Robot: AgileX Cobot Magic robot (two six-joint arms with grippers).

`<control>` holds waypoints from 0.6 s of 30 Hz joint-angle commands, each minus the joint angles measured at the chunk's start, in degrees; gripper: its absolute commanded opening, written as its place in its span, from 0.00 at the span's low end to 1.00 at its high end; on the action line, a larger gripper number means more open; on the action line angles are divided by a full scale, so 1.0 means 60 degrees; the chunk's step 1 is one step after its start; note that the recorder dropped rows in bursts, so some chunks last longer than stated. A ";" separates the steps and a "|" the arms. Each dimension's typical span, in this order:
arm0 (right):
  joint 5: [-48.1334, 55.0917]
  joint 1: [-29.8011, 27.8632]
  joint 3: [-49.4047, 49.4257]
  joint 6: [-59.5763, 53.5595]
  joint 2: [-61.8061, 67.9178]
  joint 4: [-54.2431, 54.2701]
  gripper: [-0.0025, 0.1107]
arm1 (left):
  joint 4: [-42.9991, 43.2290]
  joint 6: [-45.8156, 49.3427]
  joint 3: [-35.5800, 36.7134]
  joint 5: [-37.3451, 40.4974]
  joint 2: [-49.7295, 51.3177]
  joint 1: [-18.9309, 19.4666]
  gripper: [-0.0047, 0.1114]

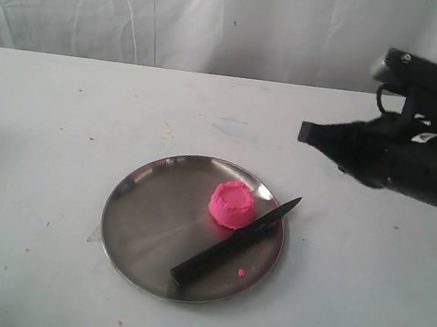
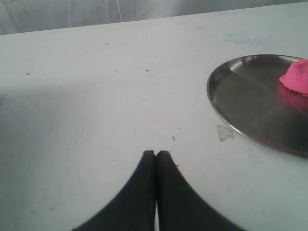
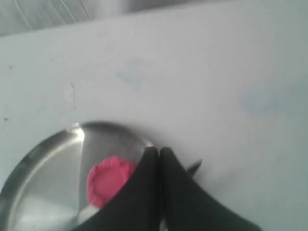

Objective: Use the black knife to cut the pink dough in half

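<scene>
Item: bright pink soft dough lump (image 1: pixel 233 206), rounded, dished on top, uncut, seated right of centre on a round shallow stainless-steel plate (image 1: pixel 138 225), which rests on the white speckled surface (image 1: pixel 43 148). Item: slim all-black knife (image 1: pixel 234 241), lying flat and diagonal across the plate, touching or just beside the near-right flank of the dough. Its long axis runs from the handle end, low near the plate's front rim, up to the pointed tip at the right rim. One loose pink crumb (image 1: pixel 241 273) lies just beside the blade. Item: right hand (image 1: pixel 303 132), black, clenched and grasping nothing, held in the air beyond and to the right of the plate; from its wrist camera the right hand (image 3: pixel 159 151) looks down over the dough and the knife tip. Item: left hand (image 2: pixel 156 154), black, fingers pressed together and empty, out of the exterior view, with the plate off to one side. Judgement: the right hand is the nearer; the knife points its tip toward it, so the handle lies at the far end, down and left across the plate.
</scene>
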 commanded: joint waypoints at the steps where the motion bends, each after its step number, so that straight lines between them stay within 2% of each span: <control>1: 0.3823 -0.0683 0.0041 0.0590 0.0711 -0.0183 0.07 | -0.0040 -0.0087 0.0025 -0.0022 -0.0045 0.0018 0.04; 3: 0.4617 -0.0683 0.0041 0.0255 0.0966 0.0364 0.14 | -0.0040 -0.0087 0.0025 -0.0022 -0.0045 0.0018 0.04; 5: 0.5206 -0.0683 0.0141 -0.0476 0.1402 0.1510 0.27 | -0.0040 -0.0087 0.0025 -0.0022 -0.0045 0.0018 0.04; 8: 0.5047 -0.0497 0.0574 -0.1578 0.1818 0.3674 0.44 | -0.0040 -0.0087 0.0025 -0.0022 -0.0045 0.0018 0.04; 10: 0.5001 -0.0160 0.0619 -0.2483 0.1939 0.4955 0.45 | -0.0040 -0.0087 0.0025 -0.0022 -0.0045 0.0018 0.04; 13: 0.4978 0.0465 0.0584 -0.4953 0.1960 0.8236 0.45 | -0.0040 -0.0087 0.0025 -0.0022 -0.0045 0.0018 0.04; 14: 0.4932 0.0564 0.0584 -0.5373 0.2010 0.8842 0.45 | -0.0040 -0.0087 0.0025 -0.0022 -0.0045 0.0018 0.04; 18: 0.4756 0.0795 0.0564 -0.5546 0.2696 0.9599 0.45 | -0.0040 -0.0087 0.0025 -0.0022 -0.0045 0.0018 0.04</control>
